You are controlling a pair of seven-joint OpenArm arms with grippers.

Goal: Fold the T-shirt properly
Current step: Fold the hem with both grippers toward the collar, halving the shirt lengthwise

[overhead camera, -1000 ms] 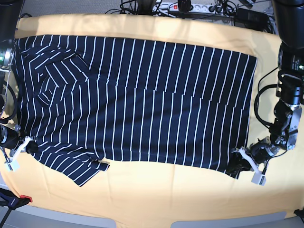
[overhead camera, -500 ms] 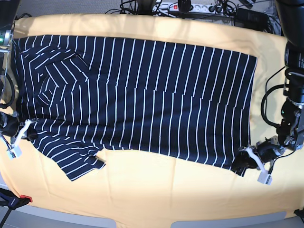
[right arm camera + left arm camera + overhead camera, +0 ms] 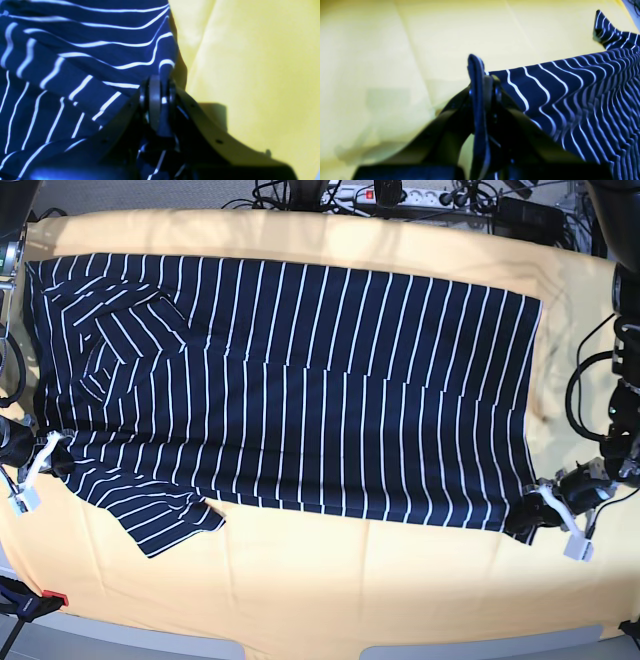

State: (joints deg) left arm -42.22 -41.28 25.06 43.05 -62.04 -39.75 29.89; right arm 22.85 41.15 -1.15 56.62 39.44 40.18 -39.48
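- Navy cloth with thin white stripes, the T-shirt (image 3: 290,390) lies spread across the yellow table cover (image 3: 330,600), collar end at the base view's left, hem end at its right, near edge pulled fairly straight between two grips.
- At the base view's left, the right gripper (image 3: 48,462) is clamped on the shirt's edge by the shoulder; the right wrist view shows its jaws pressed together on a pinch of striped cloth (image 3: 160,75).
- Just beside it, the near sleeve (image 3: 165,525) lies loose on the cover; my guess is it could drag or bunch under the body if the edge is lifted and carried over.
- At the base view's right, the left gripper (image 3: 535,520) is closed on the hem corner (image 3: 502,80), only a small pinch of it.
- Likely risks: a thin corner slipping out under tension; uneven pulling by the two arms skewing the fold line; the cover being caught along with the shirt and wrinkling.
- Containers: none in view, so nothing is held in any.
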